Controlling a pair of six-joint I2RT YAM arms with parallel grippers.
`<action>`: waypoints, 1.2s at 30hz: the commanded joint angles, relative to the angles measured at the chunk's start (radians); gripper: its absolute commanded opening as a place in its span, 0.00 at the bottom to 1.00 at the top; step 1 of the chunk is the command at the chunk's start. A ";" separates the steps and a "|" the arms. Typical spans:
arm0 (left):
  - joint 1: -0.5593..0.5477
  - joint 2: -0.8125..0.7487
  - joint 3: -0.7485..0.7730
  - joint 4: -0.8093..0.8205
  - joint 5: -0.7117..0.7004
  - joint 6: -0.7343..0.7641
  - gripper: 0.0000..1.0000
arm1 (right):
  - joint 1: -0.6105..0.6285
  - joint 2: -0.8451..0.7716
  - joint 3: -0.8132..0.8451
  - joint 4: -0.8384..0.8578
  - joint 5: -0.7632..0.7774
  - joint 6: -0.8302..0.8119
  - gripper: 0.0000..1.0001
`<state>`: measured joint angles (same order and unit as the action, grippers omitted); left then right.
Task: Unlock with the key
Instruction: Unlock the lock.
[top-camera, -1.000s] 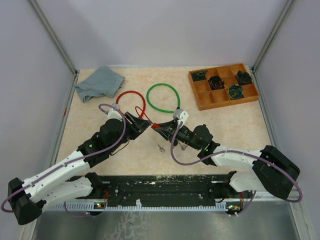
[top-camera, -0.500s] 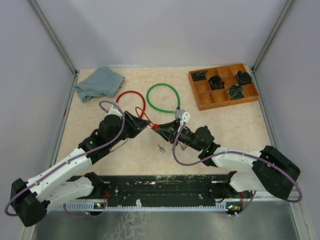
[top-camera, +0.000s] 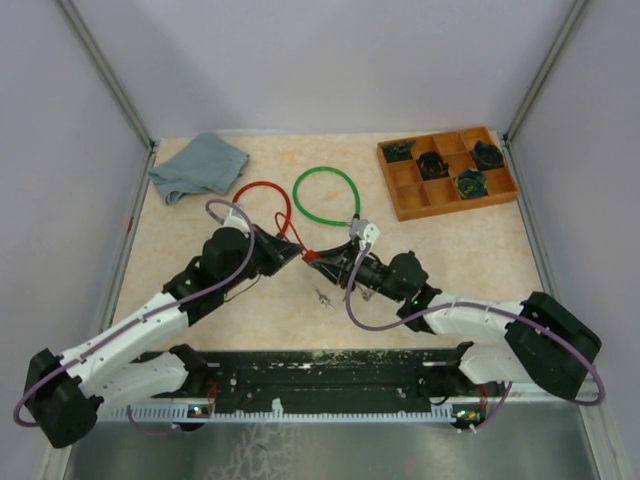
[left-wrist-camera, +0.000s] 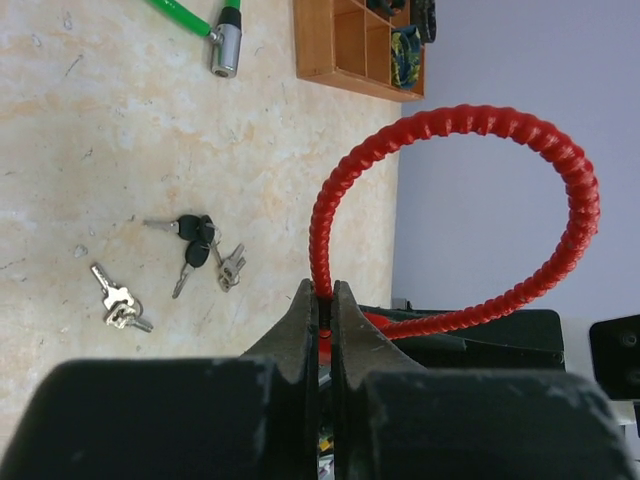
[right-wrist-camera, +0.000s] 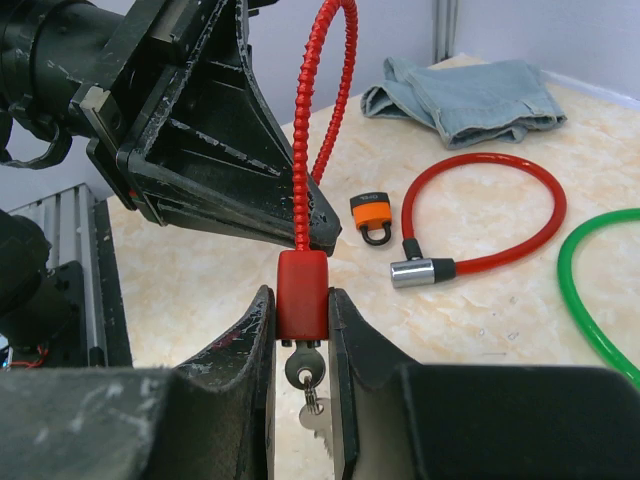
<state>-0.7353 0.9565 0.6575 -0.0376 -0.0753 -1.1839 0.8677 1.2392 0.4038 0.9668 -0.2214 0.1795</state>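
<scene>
Above mid-table, between the two arms: red lock body (right-wrist-camera: 301, 280) clamped between the closed-in fingers of the right gripper (right-wrist-camera: 300, 305), with the key (right-wrist-camera: 303, 372) seated in its lower end and hanging in the gap between those fingers, gripped by neither arm. Its cable (left-wrist-camera: 480, 125) is pinched tight in the left gripper (left-wrist-camera: 322, 300) just above the body, so the key lies on the far side of the body from those tips, shaft in line with body and cable start. Turning it likely falls to the left arm, which would have to come round to that end.
</scene>
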 joint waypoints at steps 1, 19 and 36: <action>0.015 -0.027 0.000 0.003 -0.031 0.024 0.00 | -0.001 -0.057 0.040 -0.018 -0.062 0.014 0.00; 0.041 -0.106 0.018 -0.168 -0.293 0.088 0.00 | -0.001 -0.182 0.121 -0.505 0.006 -0.081 0.00; 0.013 0.031 0.129 -0.235 -0.218 0.126 0.04 | 0.009 -0.053 0.257 -0.608 0.034 -0.089 0.00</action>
<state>-0.7120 1.0237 0.7116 -0.2073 -0.1936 -1.1164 0.8764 1.2228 0.6125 0.4248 -0.2710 0.1040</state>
